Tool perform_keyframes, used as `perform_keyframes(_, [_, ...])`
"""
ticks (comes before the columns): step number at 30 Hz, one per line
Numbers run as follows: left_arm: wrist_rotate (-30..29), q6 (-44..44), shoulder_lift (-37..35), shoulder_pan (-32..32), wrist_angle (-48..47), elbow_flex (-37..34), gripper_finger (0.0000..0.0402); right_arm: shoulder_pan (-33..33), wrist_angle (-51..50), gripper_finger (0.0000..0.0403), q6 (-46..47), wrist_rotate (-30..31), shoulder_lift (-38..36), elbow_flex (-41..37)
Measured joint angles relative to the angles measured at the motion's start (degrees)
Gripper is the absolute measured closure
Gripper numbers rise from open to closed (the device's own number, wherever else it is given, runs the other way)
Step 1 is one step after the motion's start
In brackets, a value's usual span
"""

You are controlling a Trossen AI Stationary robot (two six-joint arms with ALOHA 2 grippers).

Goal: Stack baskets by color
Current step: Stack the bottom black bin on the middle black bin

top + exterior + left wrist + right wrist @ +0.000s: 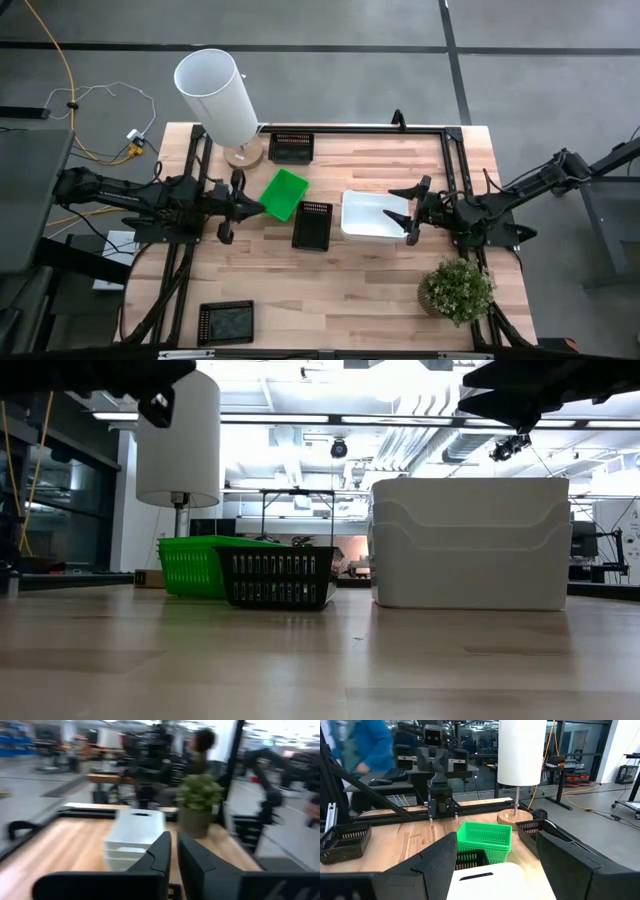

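Observation:
A nested stack of white baskets (372,215) stands on the table right of centre, its layers showing in the low view (470,545). The green basket (283,193) sits left of centre (485,837). Black baskets rest at the far edge (292,147), in the middle (312,225) and at the near left (226,322). My left gripper (252,207) hangs level just left of the green basket, shut and holding nothing (174,855). My right gripper (412,212) hangs level at the white stack's right side, part open, its fingers apart above that stack (496,842).
A tall white cylinder on a wooden foot (218,95) stands at the far left. A potted plant (457,290) stands at the near right. A black frame (350,128) runs along the far edge. People show in the room beyond the table (362,742).

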Motion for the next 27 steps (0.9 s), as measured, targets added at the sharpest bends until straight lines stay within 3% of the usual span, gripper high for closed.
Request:
perform_keyframes(9, [1.9,0.0,12.0,-9.9,-15.6,11.6,0.0256,0.0,-0.2,0.0144,0.0,-0.1,0.0,0.0])
perform_keyframes(14, [2.1,-5.8,19.9,-18.0,-27.5,18.3,0.0198,0.0,-0.3,0.0144,0.0,-0.1,0.0,0.0])
perform_keyframes(18, [2.6,-13.0,25.7,-25.2,-30.4,20.8,0.0182,0.0,-0.4,0.0144,0.0,-0.1,0.0,0.0])
perform_keyframes(27, [0.8,-25.7,37.6,-37.6,-31.5,21.2,0.0186,0.0,-0.5,0.0144,0.0,-0.1,0.0,0.0])
